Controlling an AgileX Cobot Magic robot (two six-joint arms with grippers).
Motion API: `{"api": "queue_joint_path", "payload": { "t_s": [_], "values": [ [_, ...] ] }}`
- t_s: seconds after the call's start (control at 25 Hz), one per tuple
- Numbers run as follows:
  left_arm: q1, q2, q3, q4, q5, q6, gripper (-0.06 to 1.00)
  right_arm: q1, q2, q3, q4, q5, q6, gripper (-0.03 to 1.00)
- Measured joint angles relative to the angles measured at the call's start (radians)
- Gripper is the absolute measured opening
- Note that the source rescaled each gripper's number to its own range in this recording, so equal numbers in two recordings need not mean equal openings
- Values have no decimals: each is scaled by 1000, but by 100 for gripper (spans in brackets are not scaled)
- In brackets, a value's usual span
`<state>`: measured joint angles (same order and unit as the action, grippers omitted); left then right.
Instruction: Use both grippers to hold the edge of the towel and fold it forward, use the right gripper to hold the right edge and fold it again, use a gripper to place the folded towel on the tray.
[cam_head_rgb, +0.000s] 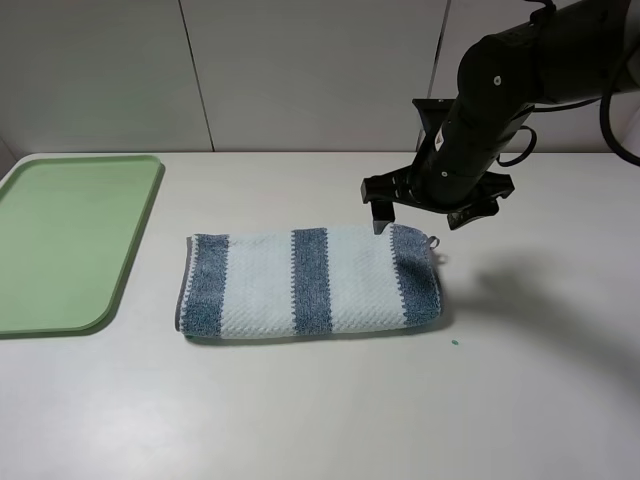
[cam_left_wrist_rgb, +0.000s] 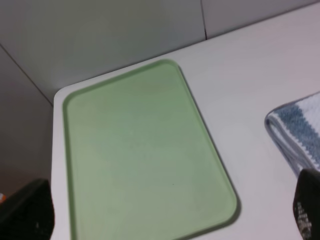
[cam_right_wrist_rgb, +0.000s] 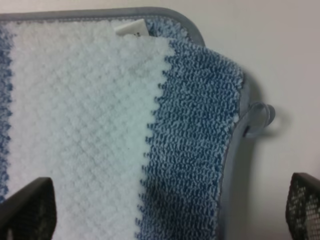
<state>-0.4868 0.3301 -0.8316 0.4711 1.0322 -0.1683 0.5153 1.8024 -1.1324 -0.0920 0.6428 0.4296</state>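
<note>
The striped towel (cam_head_rgb: 310, 282) lies folded in a long band in the middle of the table. The green tray (cam_head_rgb: 60, 240) sits empty at the far left. My right gripper (cam_head_rgb: 425, 212) hovers over the towel's right far corner, open and empty. In the right wrist view my right gripper (cam_right_wrist_rgb: 165, 210) has its fingertips (cam_right_wrist_rgb: 27, 207) spread wide over the towel's blue end stripe (cam_right_wrist_rgb: 190, 140). My left gripper (cam_left_wrist_rgb: 165, 220) is open and empty above the tray (cam_left_wrist_rgb: 140, 150), with the towel's left end (cam_left_wrist_rgb: 300, 130) at one side. The left arm is out of the exterior view.
A grey hanging loop (cam_right_wrist_rgb: 257, 117) sticks out from the towel's right end, and a white label (cam_right_wrist_rgb: 131, 27) lies near the hem. A small dark speck (cam_head_rgb: 454, 343) is on the white table. A panelled wall stands behind.
</note>
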Motion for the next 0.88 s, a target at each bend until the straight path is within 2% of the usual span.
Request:
{"api": "queue_joint_path", "payload": {
  "t_s": [0.4,0.6,0.68,0.88],
  "values": [
    [0,-178,64,-3,113,-55,93,0,0,0,0,-4,0,100],
    [0,-259,146,-11,138,-85,92,0,0,-1,0,-10,0,100],
    [0,-292,186,-39,138,-86,92,0,0,-1,0,-14,0,100],
    [0,-334,289,-188,138,-83,92,0,0,-1,-5,-15,0,100]
  ]
}}
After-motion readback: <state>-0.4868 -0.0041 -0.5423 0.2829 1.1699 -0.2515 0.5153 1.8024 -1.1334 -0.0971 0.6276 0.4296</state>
